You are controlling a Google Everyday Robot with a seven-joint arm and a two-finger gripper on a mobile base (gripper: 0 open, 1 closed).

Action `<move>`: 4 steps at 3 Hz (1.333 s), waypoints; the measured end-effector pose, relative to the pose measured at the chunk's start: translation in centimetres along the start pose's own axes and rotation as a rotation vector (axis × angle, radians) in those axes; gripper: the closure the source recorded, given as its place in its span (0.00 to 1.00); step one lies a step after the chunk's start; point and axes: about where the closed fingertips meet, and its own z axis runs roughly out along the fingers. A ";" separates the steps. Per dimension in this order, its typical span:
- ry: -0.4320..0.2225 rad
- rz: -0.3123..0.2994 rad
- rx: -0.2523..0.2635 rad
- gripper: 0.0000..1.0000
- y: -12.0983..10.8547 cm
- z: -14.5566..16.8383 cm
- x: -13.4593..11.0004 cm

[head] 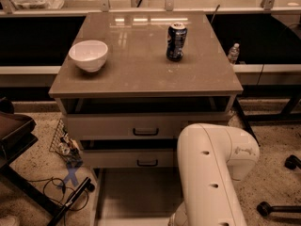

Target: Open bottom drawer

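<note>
Grey-beige bottom drawer (136, 197) looks pulled out beneath my white arm (211, 173); the gripper is hidden below, I cannot tell its grip, so I may slip or overpull.

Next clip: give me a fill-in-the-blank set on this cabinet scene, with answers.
The white bowl sits on the countertop to the ___ of the can. The can stands ___. Black handles in view on drawer fronts: ___. The claw is not in view; only the robot's white ___ shows, lower right.
Missing: left; upright; two; arm.
</note>
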 end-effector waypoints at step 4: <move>-0.002 0.000 -0.005 0.00 0.3 0.2 -0.1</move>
